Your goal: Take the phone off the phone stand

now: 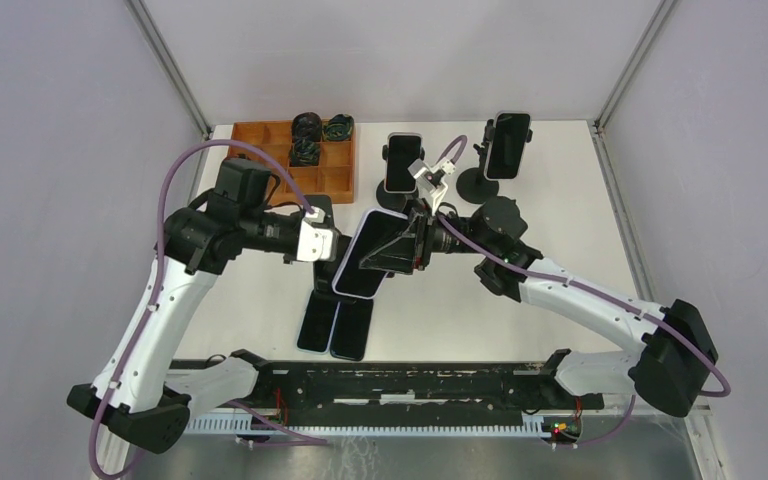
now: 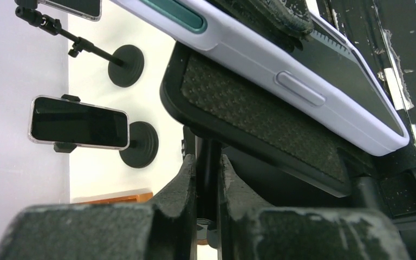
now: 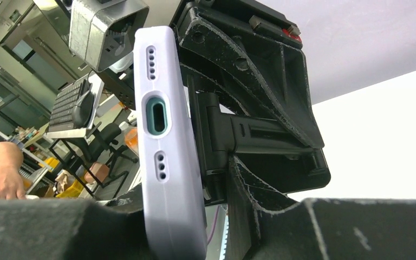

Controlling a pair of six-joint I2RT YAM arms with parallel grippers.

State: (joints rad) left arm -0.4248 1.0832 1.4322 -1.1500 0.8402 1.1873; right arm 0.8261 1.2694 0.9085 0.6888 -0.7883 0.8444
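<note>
The phone, in a lilac case, hangs tilted above the middle of the table, still against the black cradle of its stand. My left gripper is shut on the stand's thin black stem, with both pads pressed to it in the left wrist view. My right gripper comes in from the right and is shut across the phone. One finger is on its screen side and the other is behind, against the cradle's back. The phone's long edge also shows above the cradle.
Two more phones stand on stands at the back. A wooden tray with black items sits at the back left. Two phones lie flat near the front edge, under the held phone.
</note>
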